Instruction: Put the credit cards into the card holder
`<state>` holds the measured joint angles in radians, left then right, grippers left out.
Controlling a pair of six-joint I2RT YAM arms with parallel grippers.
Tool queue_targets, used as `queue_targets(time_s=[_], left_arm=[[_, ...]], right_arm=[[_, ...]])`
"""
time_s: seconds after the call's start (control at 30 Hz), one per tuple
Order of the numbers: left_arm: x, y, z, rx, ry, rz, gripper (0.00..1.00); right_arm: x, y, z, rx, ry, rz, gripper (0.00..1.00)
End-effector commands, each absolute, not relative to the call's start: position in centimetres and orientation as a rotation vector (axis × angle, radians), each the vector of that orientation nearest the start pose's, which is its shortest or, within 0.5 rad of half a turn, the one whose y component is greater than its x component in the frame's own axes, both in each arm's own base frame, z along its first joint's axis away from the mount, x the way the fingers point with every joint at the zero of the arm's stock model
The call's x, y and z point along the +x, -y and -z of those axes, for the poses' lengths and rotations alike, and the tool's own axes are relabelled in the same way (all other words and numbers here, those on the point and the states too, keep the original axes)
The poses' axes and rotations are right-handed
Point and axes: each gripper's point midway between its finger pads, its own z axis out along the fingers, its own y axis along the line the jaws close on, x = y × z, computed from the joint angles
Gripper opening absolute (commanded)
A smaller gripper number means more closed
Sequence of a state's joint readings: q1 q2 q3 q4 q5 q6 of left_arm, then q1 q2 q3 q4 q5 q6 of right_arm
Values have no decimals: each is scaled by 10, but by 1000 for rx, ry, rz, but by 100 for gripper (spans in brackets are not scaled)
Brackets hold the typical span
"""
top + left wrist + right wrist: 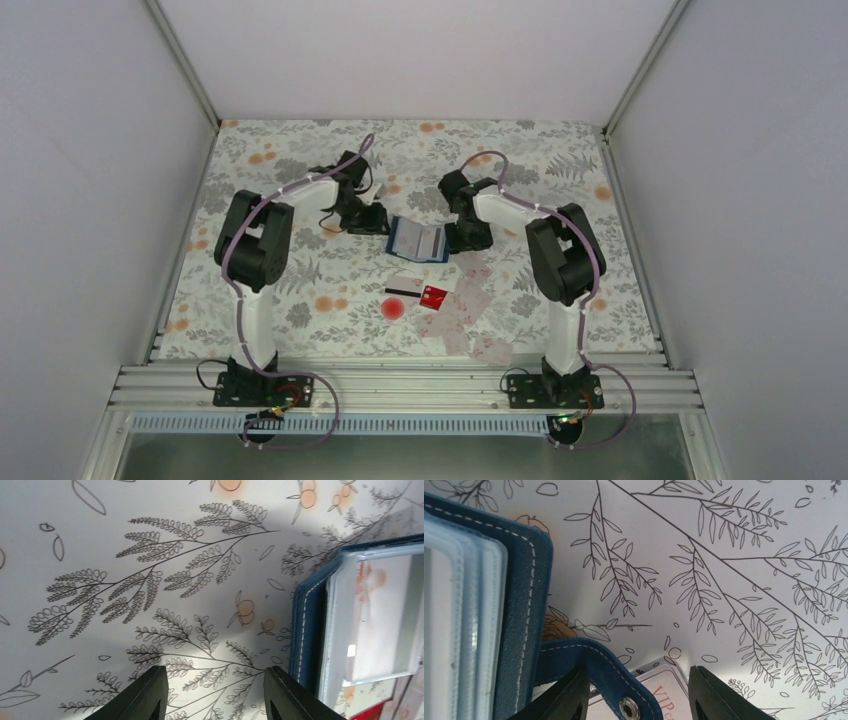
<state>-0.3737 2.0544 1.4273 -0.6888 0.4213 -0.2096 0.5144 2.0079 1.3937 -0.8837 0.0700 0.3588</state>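
The dark blue card holder [417, 239] lies open on the floral cloth between both arms, its clear pockets facing up. Several pale credit cards [462, 312], a red one [434, 295] and one with a black stripe [403, 288] lie scattered nearer the bases. My left gripper [370, 218] [216, 680] stands open just left of the holder's stitched edge [306, 625], with only cloth between its fingers. My right gripper [468, 236] [640, 680] is open at the holder's right side [519, 605]. The snap tab [614, 675] and a corner of a "VIP" card [666, 690] lie between its fingers.
A clear pocket [375, 620] holds a pale card. The floral cloth [300, 170] runs to white enclosure walls on three sides. An aluminium rail [400, 385] with both arm bases borders the near edge.
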Motion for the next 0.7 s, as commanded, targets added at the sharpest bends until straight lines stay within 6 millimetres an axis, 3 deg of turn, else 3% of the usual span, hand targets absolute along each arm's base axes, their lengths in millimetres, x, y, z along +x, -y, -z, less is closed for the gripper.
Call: queue_targets(time_s=[0.0, 0.3, 0.67], left_arm=[[385, 246, -48, 358, -2849, 866, 50], [393, 280, -92, 432, -2740, 995, 50], [377, 329, -59, 583, -2769, 1071, 50]], right_arm=[[343, -179, 5, -239, -3061, 54, 51], [346, -182, 7, -249, -3066, 38, 51], [352, -188, 3, -239, -3067, -8, 50]])
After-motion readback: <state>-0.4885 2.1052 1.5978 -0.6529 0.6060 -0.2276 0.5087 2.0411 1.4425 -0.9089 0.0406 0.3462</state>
